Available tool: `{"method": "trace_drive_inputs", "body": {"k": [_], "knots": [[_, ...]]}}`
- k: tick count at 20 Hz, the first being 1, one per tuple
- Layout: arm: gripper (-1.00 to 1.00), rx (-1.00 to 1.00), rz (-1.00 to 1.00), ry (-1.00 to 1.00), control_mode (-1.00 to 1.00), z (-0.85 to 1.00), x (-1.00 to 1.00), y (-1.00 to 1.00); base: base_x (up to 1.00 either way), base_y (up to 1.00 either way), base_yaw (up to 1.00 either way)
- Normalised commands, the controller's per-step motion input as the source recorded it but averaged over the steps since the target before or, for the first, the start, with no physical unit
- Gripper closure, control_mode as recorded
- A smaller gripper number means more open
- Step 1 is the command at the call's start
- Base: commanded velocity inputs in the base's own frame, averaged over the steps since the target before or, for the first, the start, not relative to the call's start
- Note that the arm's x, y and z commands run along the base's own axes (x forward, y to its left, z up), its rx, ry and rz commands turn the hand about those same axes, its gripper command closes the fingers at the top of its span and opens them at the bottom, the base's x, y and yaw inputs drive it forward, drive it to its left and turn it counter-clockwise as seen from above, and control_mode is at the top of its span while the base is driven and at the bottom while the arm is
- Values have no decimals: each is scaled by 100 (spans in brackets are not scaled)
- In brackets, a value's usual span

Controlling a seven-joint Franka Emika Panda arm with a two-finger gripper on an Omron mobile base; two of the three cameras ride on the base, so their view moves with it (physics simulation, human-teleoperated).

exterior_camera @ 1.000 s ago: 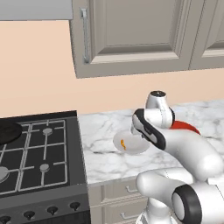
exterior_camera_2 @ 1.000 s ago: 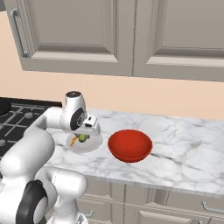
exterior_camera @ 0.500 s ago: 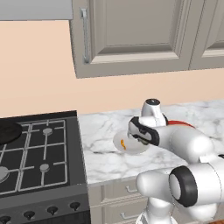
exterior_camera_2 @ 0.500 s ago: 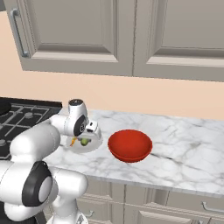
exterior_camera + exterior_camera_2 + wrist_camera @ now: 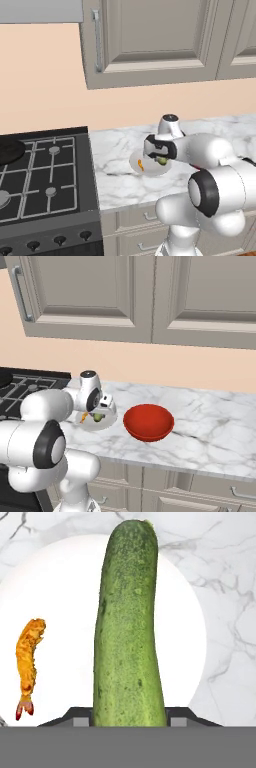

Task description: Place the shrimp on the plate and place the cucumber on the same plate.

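The pale round plate (image 5: 136,163) (image 5: 108,421) (image 5: 65,597) lies on the marble counter beside the stove. The small orange shrimp (image 5: 141,165) (image 5: 84,417) (image 5: 27,662) rests on its left part in the hand view. My gripper (image 5: 159,156) (image 5: 100,411) (image 5: 129,716) hangs low over the plate, shut on the dark green cucumber (image 5: 161,160) (image 5: 97,417) (image 5: 129,627). In the hand view the cucumber stretches from between the two finger tips across the middle of the plate, its far end reaching past the rim. Whether it touches the plate I cannot tell.
A red bowl-like dish (image 5: 148,422) stands on the counter just right of the plate. The black gas stove (image 5: 40,175) (image 5: 20,387) borders the counter on the left. Wall cabinets (image 5: 150,40) hang above. The marble counter (image 5: 215,421) extends to the right.
The hand has come down toward the plate with the cucumber in it, and the arm's elbow has moved up. Shrimp, plate and red dish stay where they were.
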Motion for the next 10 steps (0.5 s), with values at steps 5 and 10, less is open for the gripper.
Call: {"method": "trace_drive_inputs", "body": {"k": [5, 10], "knots": [[100, 0, 0, 0, -100, -23, 17, 0, 0, 0, 0], [100, 0, 0, 0, -100, -24, 12, 0, 0, 0, 0]]}}
